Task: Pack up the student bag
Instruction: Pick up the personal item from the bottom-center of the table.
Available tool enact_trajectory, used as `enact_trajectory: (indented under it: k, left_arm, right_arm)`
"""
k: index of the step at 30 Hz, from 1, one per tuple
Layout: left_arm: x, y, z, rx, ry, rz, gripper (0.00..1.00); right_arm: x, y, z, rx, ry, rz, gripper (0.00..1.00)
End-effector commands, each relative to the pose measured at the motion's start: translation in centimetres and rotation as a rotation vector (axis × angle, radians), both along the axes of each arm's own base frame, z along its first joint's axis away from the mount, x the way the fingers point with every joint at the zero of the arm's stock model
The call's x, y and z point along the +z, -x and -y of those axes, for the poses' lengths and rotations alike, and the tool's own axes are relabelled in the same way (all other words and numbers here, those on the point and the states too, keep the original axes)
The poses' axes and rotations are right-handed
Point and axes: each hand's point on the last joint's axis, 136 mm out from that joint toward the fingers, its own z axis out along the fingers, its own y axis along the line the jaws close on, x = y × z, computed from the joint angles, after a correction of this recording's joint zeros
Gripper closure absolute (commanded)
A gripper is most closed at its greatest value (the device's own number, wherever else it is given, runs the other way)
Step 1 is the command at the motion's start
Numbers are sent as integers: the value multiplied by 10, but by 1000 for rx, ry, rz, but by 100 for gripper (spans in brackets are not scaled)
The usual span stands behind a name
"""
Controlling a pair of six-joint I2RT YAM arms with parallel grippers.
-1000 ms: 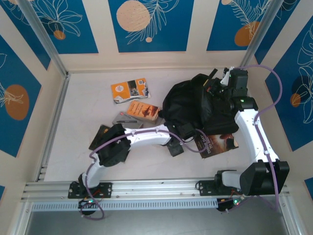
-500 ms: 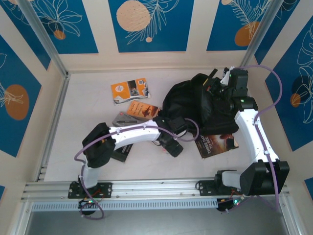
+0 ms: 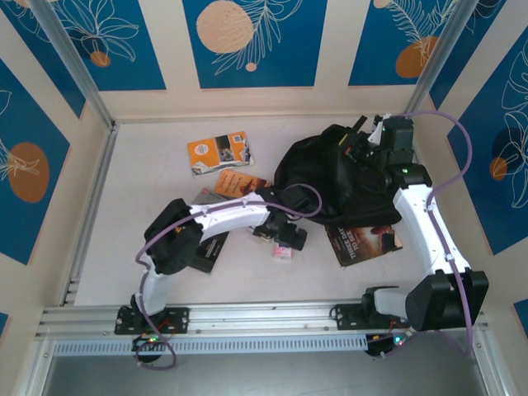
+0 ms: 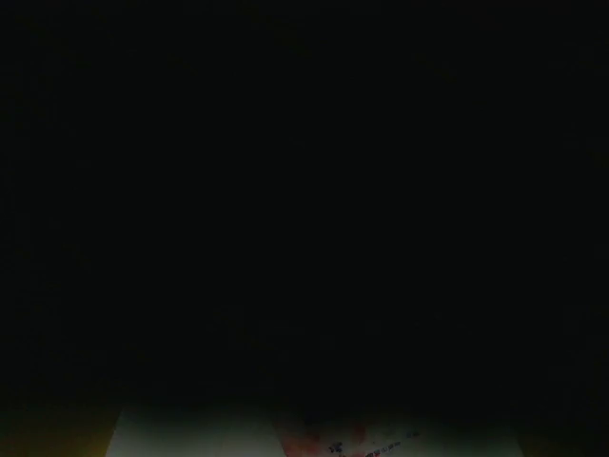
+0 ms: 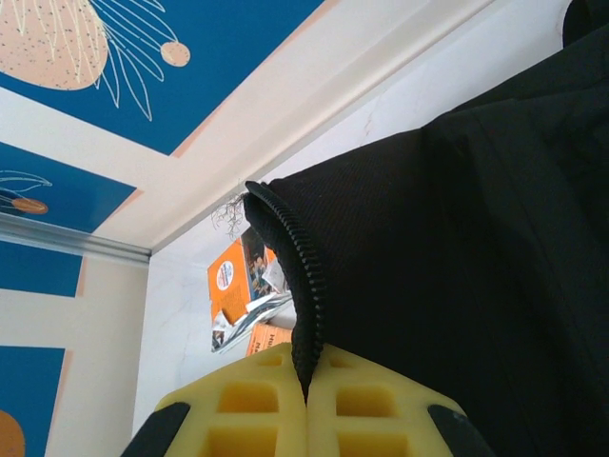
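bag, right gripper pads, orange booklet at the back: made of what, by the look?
The bag: matte black woven fabric, probably nylon or polyester; fine weave and coil zipper show. The pads of the right gripper: matte yellow, moulded with square pockets, plastic or rubber, can't tell. The orange booklet: paper, printed cover, maybe glossy.

**No legible print**

The orange booklet [image 3: 219,153] and the dark-covered book [image 3: 365,241] just beside the student bag [image 3: 318,169] both carry cover lettering (pale on the dark one), but it is too small and blurred to read.
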Motion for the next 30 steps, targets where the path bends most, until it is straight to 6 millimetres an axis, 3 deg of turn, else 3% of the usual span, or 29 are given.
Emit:
enact_trajectory:
  k: [1, 9, 19, 23, 30]
  left_arm:
    - [-9, 3, 6, 26, 2, -52, 1]
    - [-30, 2, 3, -7, -57, -62, 15]
    - [-51, 12, -25, -98, -169, -68, 48]
    - [-43, 12, -30, -135, -181, -50, 59]
    - [-4, 5, -34, -175, -164, 24, 57]
  right_arm:
    - [18, 4, 3, -21, -5, 63, 100]
    - [12, 6, 4, -22, -6, 57, 100]
    - [6, 6, 6, -19, 7, 51, 100]
    - [4, 5, 4, -11, 7, 47, 100]
    - [4, 7, 3, 6, 21, 49, 100]
